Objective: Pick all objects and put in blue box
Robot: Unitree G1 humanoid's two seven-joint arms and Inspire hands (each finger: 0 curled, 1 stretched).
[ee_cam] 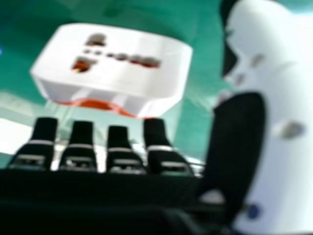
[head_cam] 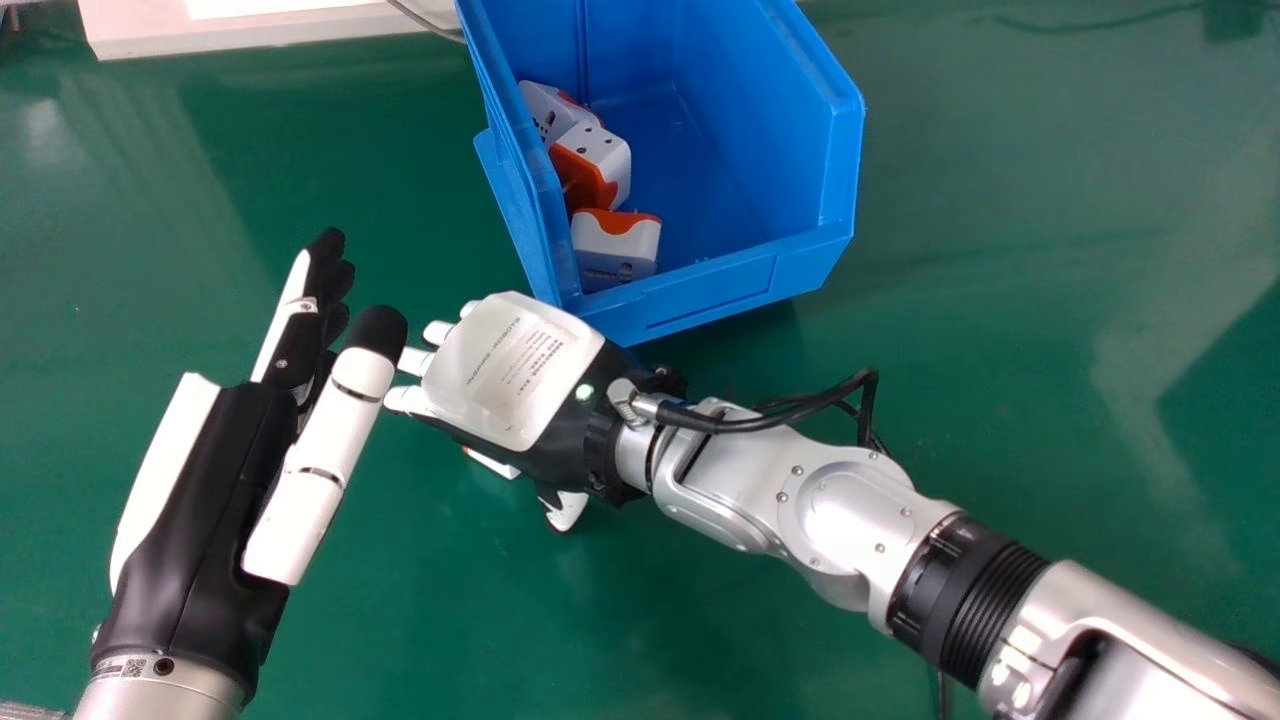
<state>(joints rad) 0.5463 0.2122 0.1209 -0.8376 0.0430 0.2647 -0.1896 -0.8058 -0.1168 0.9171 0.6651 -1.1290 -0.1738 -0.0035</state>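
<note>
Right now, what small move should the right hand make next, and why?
I'd probably ease the right hand closer to the white-and-orange adapter before curling its fingers: the adapter lies between its straight fingers and thumb, ungripped, and outside the blue box.

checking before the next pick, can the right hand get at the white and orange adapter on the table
Probably yes: the right hand is over the adapter with its fingers straight, and nothing seems to stand between them.

That blue box [head_cam: 715, 292] looks like smooth plastic. The green tabletop [head_cam: 1020, 260] is glossy, the right forearm [head_cam: 1125, 620] shiny metal.
</note>
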